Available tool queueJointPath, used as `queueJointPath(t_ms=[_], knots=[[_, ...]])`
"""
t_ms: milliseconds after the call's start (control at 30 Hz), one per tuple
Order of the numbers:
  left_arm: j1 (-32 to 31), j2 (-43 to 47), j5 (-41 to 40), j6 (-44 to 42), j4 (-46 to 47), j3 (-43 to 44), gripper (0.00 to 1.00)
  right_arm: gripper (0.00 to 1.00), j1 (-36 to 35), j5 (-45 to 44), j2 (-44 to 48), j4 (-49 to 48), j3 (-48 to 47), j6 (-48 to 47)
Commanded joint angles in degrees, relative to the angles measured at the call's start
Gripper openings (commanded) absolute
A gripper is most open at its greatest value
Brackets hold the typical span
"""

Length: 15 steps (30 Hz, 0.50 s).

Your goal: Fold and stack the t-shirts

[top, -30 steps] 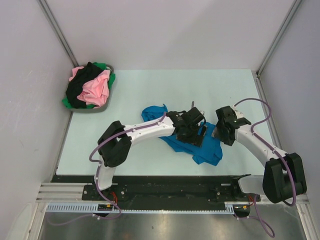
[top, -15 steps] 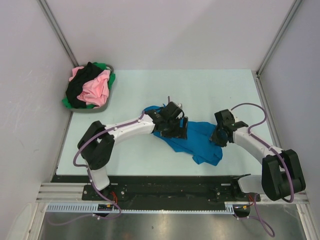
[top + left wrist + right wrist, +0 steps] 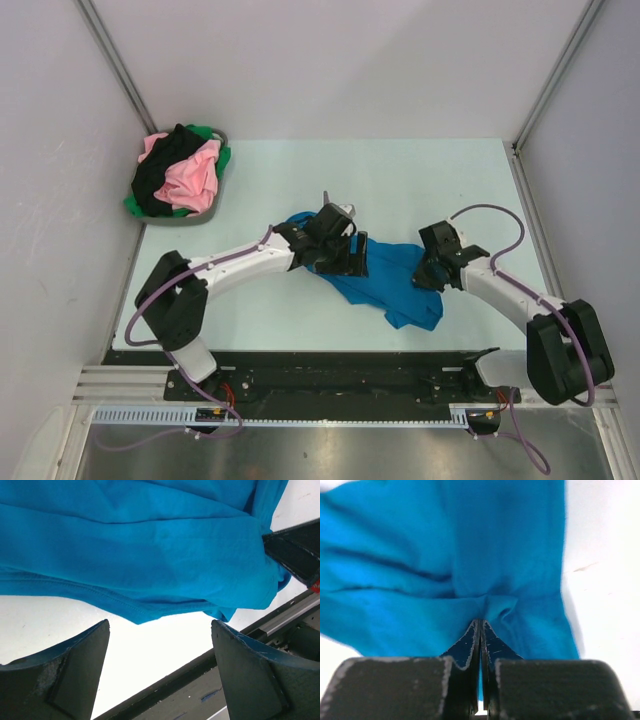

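A bright blue t-shirt (image 3: 392, 278) lies crumpled on the pale table, right of centre. My left gripper (image 3: 343, 258) hovers over its left part, open. In the left wrist view the jaws stand wide apart (image 3: 160, 624) with bare table between them and the blue cloth (image 3: 140, 555) just beyond the tips. My right gripper (image 3: 426, 274) is at the shirt's right edge. Its jaws are shut (image 3: 480, 623) and pinch a small fold of the blue fabric (image 3: 470, 545). Pink (image 3: 192, 178), black (image 3: 158, 172) and green (image 3: 212, 133) t-shirts lie heaped in the basket.
The round grey basket (image 3: 184, 221) stands at the table's back left corner. The table's dark front edge and metal rail (image 3: 280, 620) run close below the shirt in the left wrist view, where the right gripper's black finger (image 3: 295, 555) shows at the right. Walls enclose the table on three sides.
My right gripper has closed on the shirt's right edge. The left arm has drawn back to the left over the shirt, its gripper staying open.
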<state>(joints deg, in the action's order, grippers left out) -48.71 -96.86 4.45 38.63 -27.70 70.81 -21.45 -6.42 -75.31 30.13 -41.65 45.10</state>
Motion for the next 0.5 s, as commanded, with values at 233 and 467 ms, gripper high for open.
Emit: queueJointPath(t_ms=[233,467], knots=[[2.7,13.6,-3.5,1.2,0.0,-5.7,0.88,0.0,-20.6,-5.6,7.5,5.4,-12.2,4.6],[6.2,21.6,-4.2,1.2,-0.4,-10.7,0.9,0.43,-25.7,-11.6,2.6,7.8,-15.0,4.3]])
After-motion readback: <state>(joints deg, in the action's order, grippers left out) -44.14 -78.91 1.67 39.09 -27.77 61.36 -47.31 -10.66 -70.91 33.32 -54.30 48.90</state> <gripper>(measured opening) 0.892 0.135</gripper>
